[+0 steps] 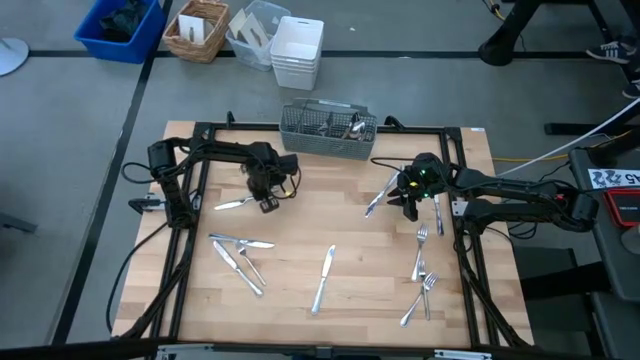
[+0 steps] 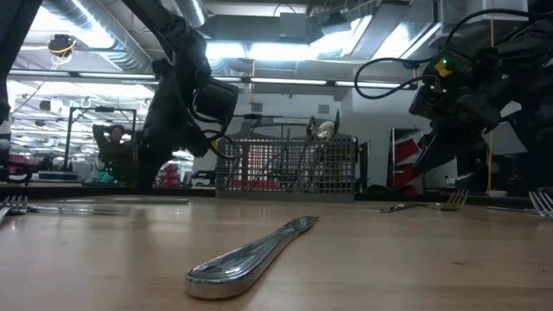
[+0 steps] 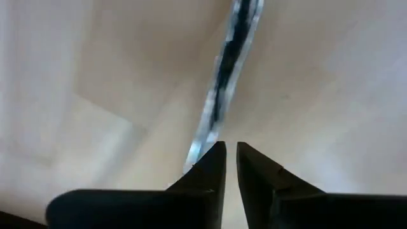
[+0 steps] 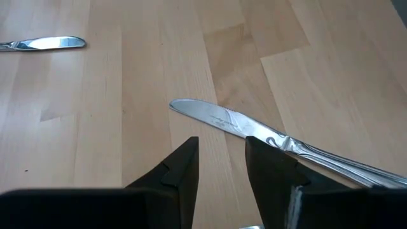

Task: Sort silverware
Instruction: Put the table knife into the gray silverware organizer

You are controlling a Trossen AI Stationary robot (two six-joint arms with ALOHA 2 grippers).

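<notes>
Left gripper (image 1: pixel 266 196) is nearly shut just above a knife (image 1: pixel 236 203) lying on the table; right gripper (image 1: pixel 408 197) hangs open over another knife (image 4: pixel 254 130), just beside its fingers. Silverware looks light, stiff and slippery, best nipped mid-handle. About a dozen pieces lie loose below one mesh caddy (image 1: pixel 328 130).

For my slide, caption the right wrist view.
Right gripper, open, hovers above a shiny silver table knife lying on the pale wooden table.

Shiny silverware (image 1: pixel 325 278) lies flat, scattered in front of the caddy (image 1: pixel 328 128): knives at front left, a lone knife front centre, forks (image 1: pixel 421 270) front right, a few pieces standing inside it.
</notes>
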